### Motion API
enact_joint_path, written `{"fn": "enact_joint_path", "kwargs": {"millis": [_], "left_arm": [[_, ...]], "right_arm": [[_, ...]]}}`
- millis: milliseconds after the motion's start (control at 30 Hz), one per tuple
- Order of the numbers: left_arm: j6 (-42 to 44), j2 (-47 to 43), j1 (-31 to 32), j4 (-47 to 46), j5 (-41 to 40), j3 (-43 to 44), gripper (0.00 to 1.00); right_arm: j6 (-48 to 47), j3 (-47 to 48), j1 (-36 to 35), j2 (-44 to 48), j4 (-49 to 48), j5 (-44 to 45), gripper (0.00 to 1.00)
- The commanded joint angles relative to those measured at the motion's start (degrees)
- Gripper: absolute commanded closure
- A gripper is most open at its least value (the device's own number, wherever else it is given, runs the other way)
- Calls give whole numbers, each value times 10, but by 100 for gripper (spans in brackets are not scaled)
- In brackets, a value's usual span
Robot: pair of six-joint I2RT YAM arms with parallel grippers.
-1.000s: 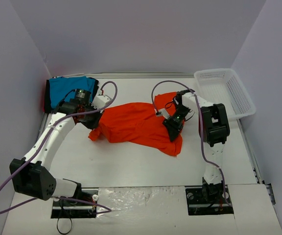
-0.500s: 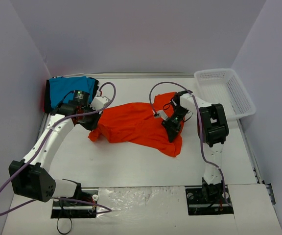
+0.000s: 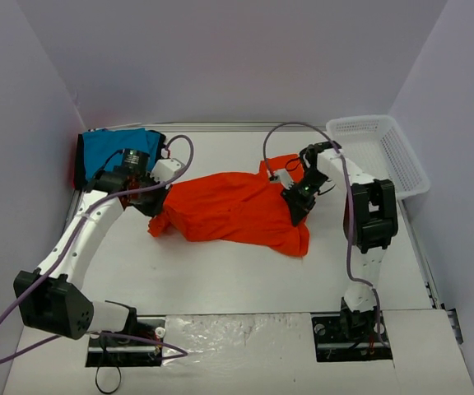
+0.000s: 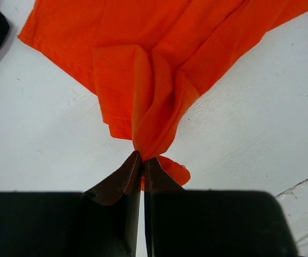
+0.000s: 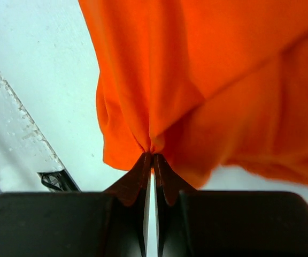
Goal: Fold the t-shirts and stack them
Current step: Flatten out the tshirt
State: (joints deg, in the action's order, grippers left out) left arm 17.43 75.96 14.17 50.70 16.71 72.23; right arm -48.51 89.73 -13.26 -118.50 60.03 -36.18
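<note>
Left gripper [image 4: 142,159]: jaws pressed together on a bunched corner of the orange-red t-shirt [image 3: 229,210].
Right gripper [image 5: 152,155]: jaws likewise closed, pinching a gathered fold on the shirt's opposite side.
Orange-red t-shirt: crumpled mid-table between the arms, sleeves and collar indistinguishable.
Turquoise t-shirt [image 3: 109,152]: folded, far-left corner, partly behind the left arm; what lies beneath it is hidden.
Table [image 3: 220,276]: white.
Walls [image 3: 220,58]: pale lilac.
Mesh basket [image 3: 381,156]: far right.

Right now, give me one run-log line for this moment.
left gripper: shut on orange shirt | right gripper: shut on orange shirt | blue shirt: folded, far-left corner
</note>
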Motion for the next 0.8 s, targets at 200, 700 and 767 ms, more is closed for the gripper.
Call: {"fn": "enact_joint_path", "kwargs": {"millis": [200, 700, 767], "left_arm": [[-6, 16, -7, 7, -42, 133, 98], [-52, -8, -27, -7, -77, 362, 98], [-61, -58, -27, -10, -65, 340, 98]], "right_arm": [[68, 144, 69, 96, 29, 51, 100], [170, 357, 118, 234, -10, 48, 100], [179, 335, 118, 272, -18, 60, 100]]}}
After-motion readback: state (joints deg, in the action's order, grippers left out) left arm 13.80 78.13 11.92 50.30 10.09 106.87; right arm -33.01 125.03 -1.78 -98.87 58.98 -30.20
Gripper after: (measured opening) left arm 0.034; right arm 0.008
